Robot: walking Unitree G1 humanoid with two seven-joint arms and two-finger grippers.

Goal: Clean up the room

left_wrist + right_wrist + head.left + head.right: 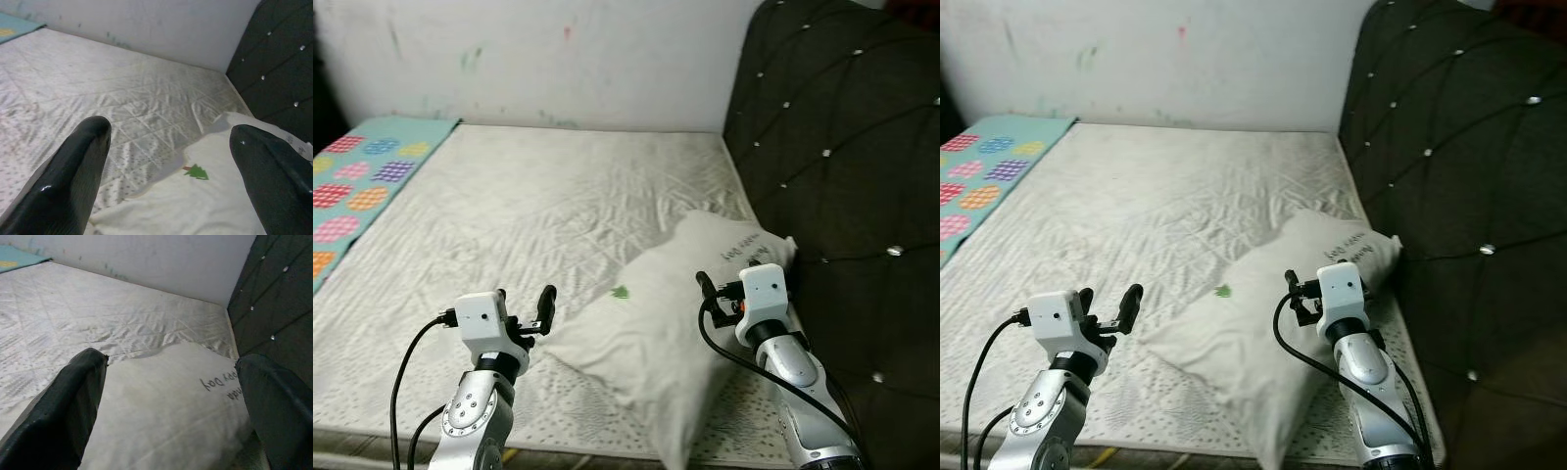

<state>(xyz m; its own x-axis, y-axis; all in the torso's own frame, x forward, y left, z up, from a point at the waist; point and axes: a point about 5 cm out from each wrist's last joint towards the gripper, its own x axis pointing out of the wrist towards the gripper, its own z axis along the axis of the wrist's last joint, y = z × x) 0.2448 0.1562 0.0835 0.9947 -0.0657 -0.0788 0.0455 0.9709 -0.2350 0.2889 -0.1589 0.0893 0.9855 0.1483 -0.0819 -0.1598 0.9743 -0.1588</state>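
1. The right gripper hangs with its two black fingers spread wide, holding nothing, directly over the headboard end of the pillow. In the right wrist view the pillow's printed lettering lies between the fingers, so the cloth is straight ahead and below.
2. The left gripper is also wide apart and empty, high over the mattress just beside the pillow's nearer, left-hand edge. In the left wrist view the small green tree mark lies between the fingers.
3. The pillow lies loose on the bed. Its long axis runs on a slant, from the near edge of the mattress up toward the dark tufted headboard, which its far corner nearly touches.
4. Both arms are close, but the right one is over the pillow itself, while the left is at its flank. My judgement is that a two-handed lift, one gripper at each end, suits the slanted lie best.
5. Edges: the headboard stands close on the right, so there is little room to swing that way. The pillow's near corner hangs at the front edge of the mattress.
6. Open room lies to the left and ahead, across the bare quilted mattress toward the white wall and the patterned blanket along the far left side.
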